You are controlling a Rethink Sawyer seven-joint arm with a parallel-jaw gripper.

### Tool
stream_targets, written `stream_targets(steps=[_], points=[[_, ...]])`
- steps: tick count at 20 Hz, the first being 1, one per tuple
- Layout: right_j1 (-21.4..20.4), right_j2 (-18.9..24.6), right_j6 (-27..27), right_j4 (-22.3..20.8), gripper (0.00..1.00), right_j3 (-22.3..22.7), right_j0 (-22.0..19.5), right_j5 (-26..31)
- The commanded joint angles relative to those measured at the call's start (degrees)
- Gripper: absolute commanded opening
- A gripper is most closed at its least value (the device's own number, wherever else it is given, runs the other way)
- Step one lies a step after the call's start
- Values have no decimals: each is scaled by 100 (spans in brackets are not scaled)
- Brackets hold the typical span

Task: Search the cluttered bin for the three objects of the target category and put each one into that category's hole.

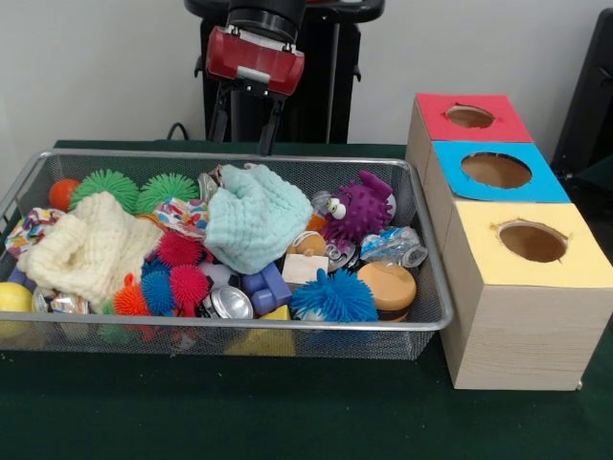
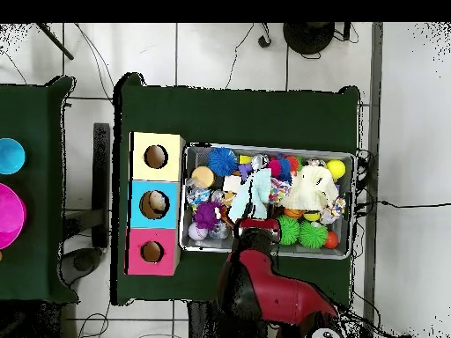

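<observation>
— What carries everything?

— A table [image 1: 287, 422] under dark green cloth, set before a pale wall; from above, a white tiled floor with cables across it, and a second green table at one side bearing a blue disc [image 2: 11, 156] and a pink one [image 2: 9, 216].

— And on the cloth?

— A wire mesh bin [image 1: 426, 321] with a silvery rim, and against one short end of it a row of three pale wooden boxes, each with a round hole in a coloured top: the red box [image 1: 469, 117], the blue box [image 1: 496, 171], the yellow box [image 1: 533, 242].

— What fills the bin?

— Soft and hard things heaped together. A mint waffle-knit cloth [image 1: 257, 222] lies crumpled near the middle, a cream knitted cloth [image 1: 91, 247] toward the end farthest from the boxes. Rubbery spiky balls: two green [image 1: 103, 185] along the far rim, red ones [image 1: 182, 251] in the centre, a blue spiky ball [image 1: 333, 297] at the near rim. A purple spiky toy [image 1: 359, 209] with googly eyes sits near the box end, beside crinkled clear plastic [image 1: 393, 246] and a round tan lid-like piece [image 1: 388, 286]. (Which three things belong to the target category I cannot tell.)

— The gripper?

— The gripper [image 1: 245, 129] hangs from the red and black arm [image 1: 255, 57] above the bin's far rim, just behind the mint cloth and touching nothing. Its two dark fingers [image 1: 270, 129] stand apart with nothing between them.
</observation>
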Motion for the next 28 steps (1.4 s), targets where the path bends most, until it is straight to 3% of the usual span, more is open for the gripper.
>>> stream_targets(steps=[1, 6, 13, 22, 28], points=[[-1, 356, 1252, 26, 100, 5, -40, -142], [-248, 394, 1253, -29, 100, 159, -8, 77], [-458, 268, 1283, 488, 100, 246, 452, 400], [-271, 190, 1402, 994, 100, 250, 869, 217], [-5, 291, 1426, 943, 100, 138, 818, -36]])
